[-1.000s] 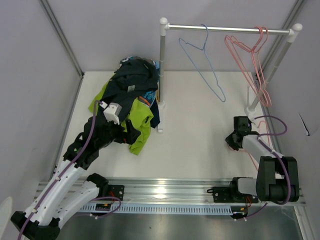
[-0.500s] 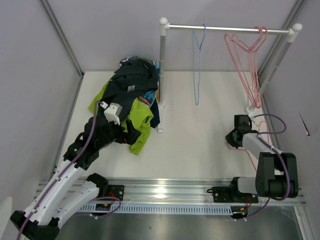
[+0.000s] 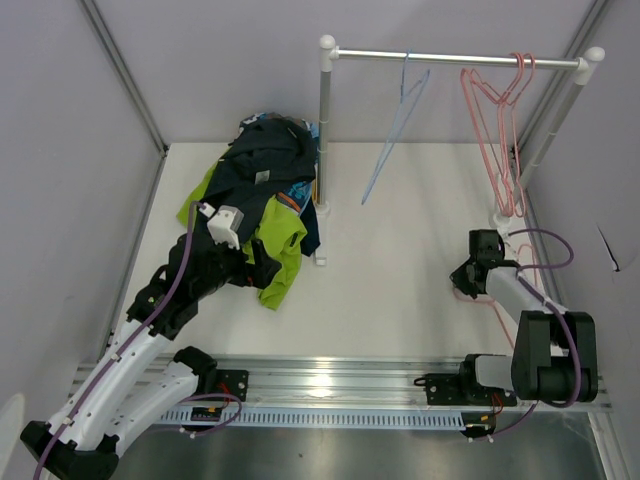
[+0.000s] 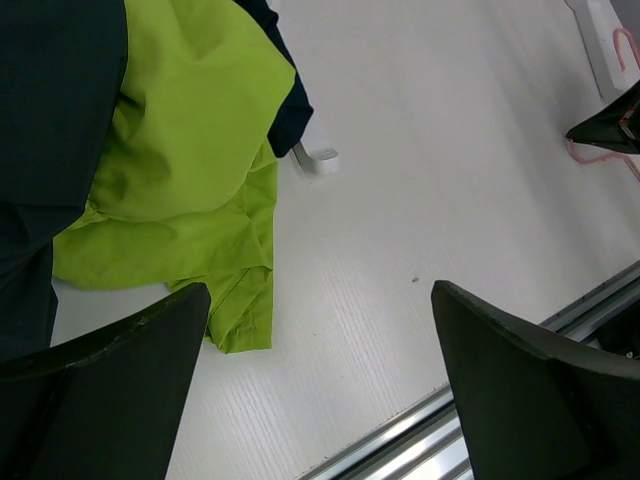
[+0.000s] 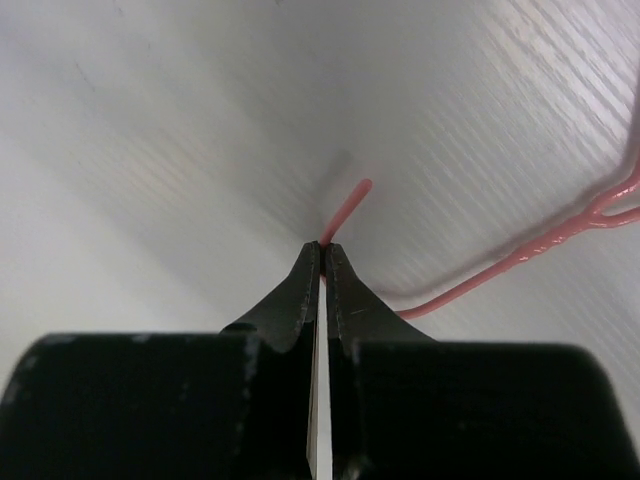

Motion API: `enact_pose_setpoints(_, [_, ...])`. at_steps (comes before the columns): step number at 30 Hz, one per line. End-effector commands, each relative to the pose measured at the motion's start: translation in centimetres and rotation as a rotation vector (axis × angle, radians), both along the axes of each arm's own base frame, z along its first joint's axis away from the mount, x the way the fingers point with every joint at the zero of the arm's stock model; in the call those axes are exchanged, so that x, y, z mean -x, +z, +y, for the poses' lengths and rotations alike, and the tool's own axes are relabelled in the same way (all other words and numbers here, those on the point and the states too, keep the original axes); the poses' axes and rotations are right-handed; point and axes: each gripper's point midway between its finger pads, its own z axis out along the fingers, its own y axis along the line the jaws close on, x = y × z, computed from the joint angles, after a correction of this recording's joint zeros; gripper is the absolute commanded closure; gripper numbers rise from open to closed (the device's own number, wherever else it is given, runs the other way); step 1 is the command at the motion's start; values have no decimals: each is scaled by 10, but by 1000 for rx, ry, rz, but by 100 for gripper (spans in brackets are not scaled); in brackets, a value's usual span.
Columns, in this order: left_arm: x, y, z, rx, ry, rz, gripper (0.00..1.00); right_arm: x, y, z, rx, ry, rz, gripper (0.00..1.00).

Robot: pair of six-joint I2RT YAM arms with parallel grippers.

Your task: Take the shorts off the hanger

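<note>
The shorts (image 3: 262,165) lie in a heap on the table left of the rack post. The navy and charcoal pairs are on top. The lime green pair (image 3: 281,246) spreads toward the front, and a bit of the patterned pair (image 3: 297,194) shows beside it. My left gripper (image 3: 262,272) is open and empty at the lime green hem (image 4: 180,160), above the table (image 4: 320,300). My right gripper (image 3: 462,280) is shut on the hook end of a pink wire hanger (image 5: 500,265) lying on the table (image 5: 322,248).
A blue hanger (image 3: 393,140) and pink hangers (image 3: 505,170) hang bare on the rail (image 3: 460,57). The left rack post (image 3: 324,150) stands against the heap, its foot (image 4: 318,160) by the green hem. The metal base rail (image 3: 330,385) runs along the near edge.
The blue hanger has swung on the rail, its lower end going from right to left. The pink hangers have swung a little. Both arms have stayed nearly still.
</note>
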Motion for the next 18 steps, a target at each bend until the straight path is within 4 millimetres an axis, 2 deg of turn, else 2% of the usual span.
enact_pose_setpoints(1, [-1, 4, -2, 10, 5, -15, 1, 8, 38, -1, 24, -18, -66, 100])
enact_pose_setpoints(2, [-1, 5, -3, 13, -4, -15, 1, 15, 46, 4, 32, -4, -62, 100])
enact_pose_setpoints(3, [-1, 5, -4, 16, -8, -17, 1, 8, 68, 4, 42, -8, -116, 100])
enact_pose_setpoints(4, [0, 4, -4, 15, -11, -14, 1, 8, 82, 3, 50, -11, -145, 100])
enact_pose_setpoints(5, [1, 4, -6, 19, -21, -12, 1, 13, 101, 2, 64, -18, -183, 100])
enact_pose_setpoints(6, [1, 5, -6, 21, -26, -15, 1, 9, 124, 2, 65, -20, -237, 100])
enact_pose_setpoints(9, [2, 7, -9, 31, -41, -18, 1, 17, 159, -1, 75, -26, -302, 100])
enact_pose_setpoints(10, [2, 8, -10, 33, -46, -22, 1, 16, 178, -2, 76, -30, -343, 100])
enact_pose_setpoints(15, [7, 14, -18, 64, -98, -40, 1, 27, 217, 0, 59, -29, -431, 100])
enact_pose_setpoints(18, [12, 20, -30, 103, -168, -40, 1, 32, 231, 1, 44, -31, -475, 100])
